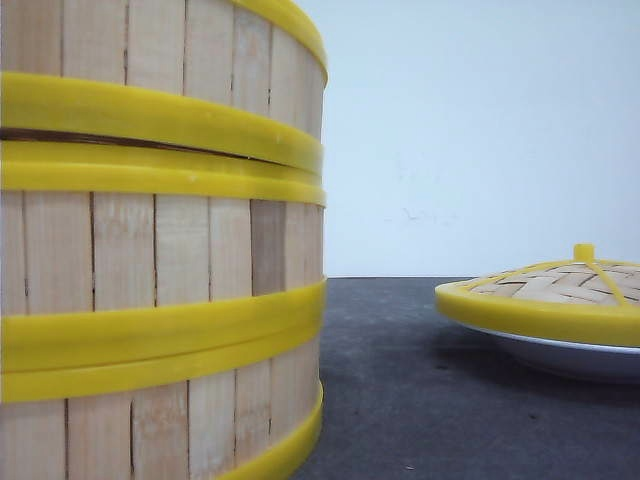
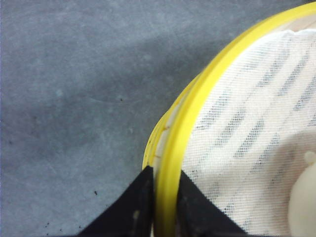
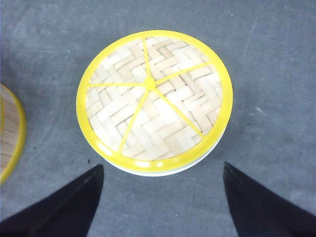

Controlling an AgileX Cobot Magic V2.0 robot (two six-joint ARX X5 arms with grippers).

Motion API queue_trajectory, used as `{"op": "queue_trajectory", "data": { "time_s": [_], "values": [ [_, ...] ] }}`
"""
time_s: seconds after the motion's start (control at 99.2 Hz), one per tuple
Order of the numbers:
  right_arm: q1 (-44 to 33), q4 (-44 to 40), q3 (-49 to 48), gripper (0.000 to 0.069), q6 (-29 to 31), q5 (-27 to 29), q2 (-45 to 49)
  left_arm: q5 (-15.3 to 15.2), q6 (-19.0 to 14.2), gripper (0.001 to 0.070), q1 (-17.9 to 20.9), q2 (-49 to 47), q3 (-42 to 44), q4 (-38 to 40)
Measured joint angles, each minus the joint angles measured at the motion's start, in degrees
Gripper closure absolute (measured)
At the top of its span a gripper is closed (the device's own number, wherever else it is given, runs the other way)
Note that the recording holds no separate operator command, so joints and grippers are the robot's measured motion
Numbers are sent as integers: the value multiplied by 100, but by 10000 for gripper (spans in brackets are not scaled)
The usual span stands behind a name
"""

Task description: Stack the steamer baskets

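Observation:
Close on the left of the front view stands a stack of steamer baskets: a top one (image 1: 180, 50), a middle one (image 1: 150, 250) and a bottom one (image 1: 150, 425). The top basket sits slightly tilted, with a dark gap between the yellow rims. In the left wrist view my left gripper (image 2: 165, 171) is shut on the yellow rim of a steamer basket (image 2: 197, 94); one finger is outside the wall, the other inside. White mesh cloth (image 2: 256, 108) lines that basket. My right gripper (image 3: 162, 166) hangs open with nothing between its fingers.
A woven domed lid (image 3: 153, 96) with a yellow rim rests on a white plate (image 3: 163, 172), directly beyond the right gripper and at the right of the front view (image 1: 550, 295). A basket edge (image 3: 10, 133) lies to one side of it. A pale bun (image 2: 303, 197) lies in the held basket.

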Motion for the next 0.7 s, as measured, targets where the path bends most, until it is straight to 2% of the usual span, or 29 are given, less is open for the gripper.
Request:
{"op": "queue_trajectory", "data": {
  "time_s": [0.111,0.292,0.696],
  "values": [
    [0,0,0,215,0,0,0,7,-20,577,0,0,0,46],
    [0,0,0,215,0,0,0,9,-57,526,0,0,0,46],
    [2,136,0,215,-11,-15,400,-31,-61,516,2,-293,0,494]
  ]
}}
